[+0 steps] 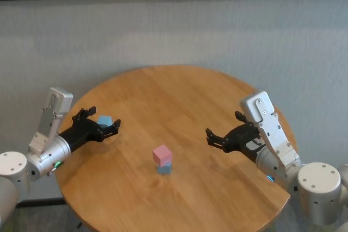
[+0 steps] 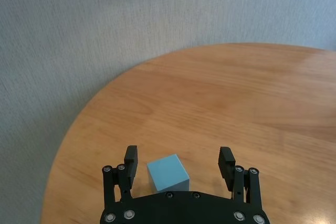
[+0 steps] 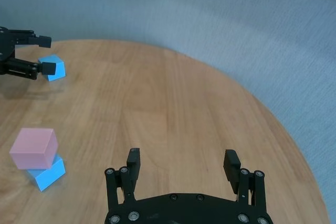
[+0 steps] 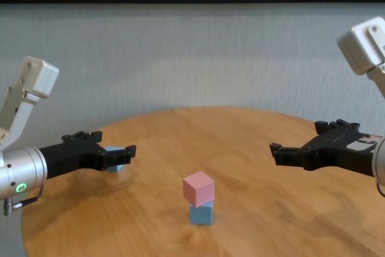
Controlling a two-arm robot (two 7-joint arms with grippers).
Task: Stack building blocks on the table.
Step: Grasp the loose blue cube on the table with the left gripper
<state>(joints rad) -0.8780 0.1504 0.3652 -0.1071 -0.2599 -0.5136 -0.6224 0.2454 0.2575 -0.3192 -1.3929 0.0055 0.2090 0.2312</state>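
Hovering left gripper [image 2: 178, 163] (jaws spread)

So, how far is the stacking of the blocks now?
Done: the pink block sits on one light blue block. In hand: the open left pincer hovers above the second light blue block, not lifted yet. Left: grasp it and place it on top. The right pincer hovers open, empty.

The head camera looks steeply down from above on the whole round table [image 1: 179, 199]. The chest camera sits low, facing level across it. Each wrist camera peers out close behind its own gripper; both head and chest views share the pink block [image 1: 162, 155] stacked mid-table.
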